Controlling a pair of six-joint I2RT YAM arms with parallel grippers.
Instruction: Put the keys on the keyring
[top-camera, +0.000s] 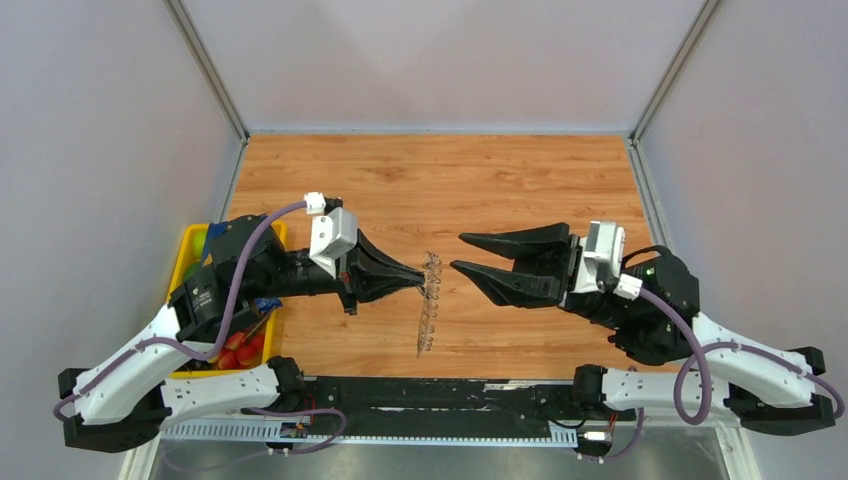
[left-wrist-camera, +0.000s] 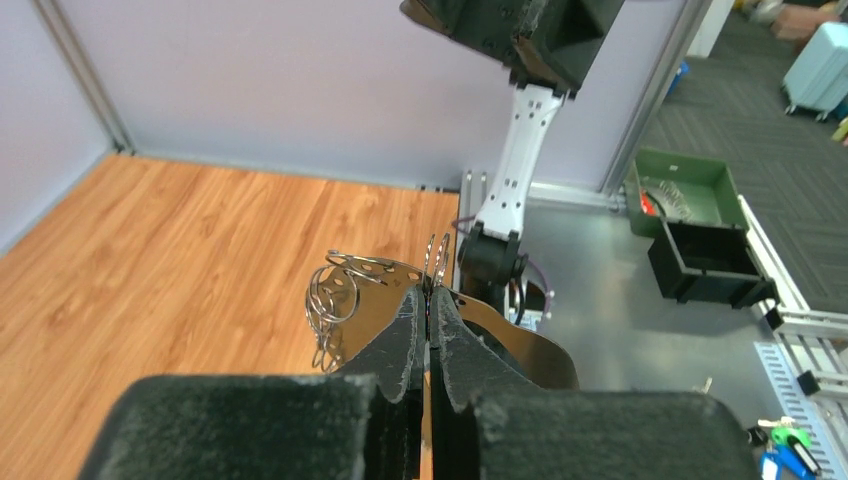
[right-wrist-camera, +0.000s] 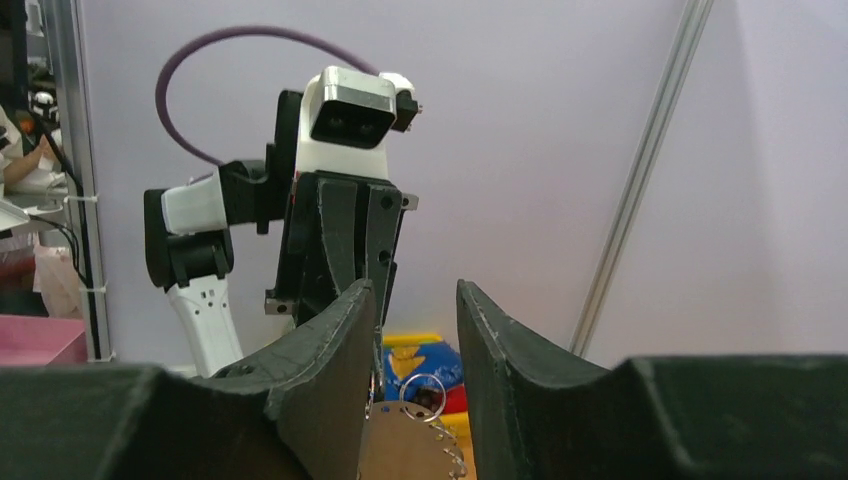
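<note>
The keyring (top-camera: 428, 310) is seen edge-on over the table (top-camera: 520, 180), its long axis running near to far and its flat faces turned left and right. The left claw (top-camera: 420, 283), arm stretched level toward the right, is clamped on the ring's farther part. The right claw (top-camera: 457, 252) faces it with jaws parted, just beside the rim.
</note>
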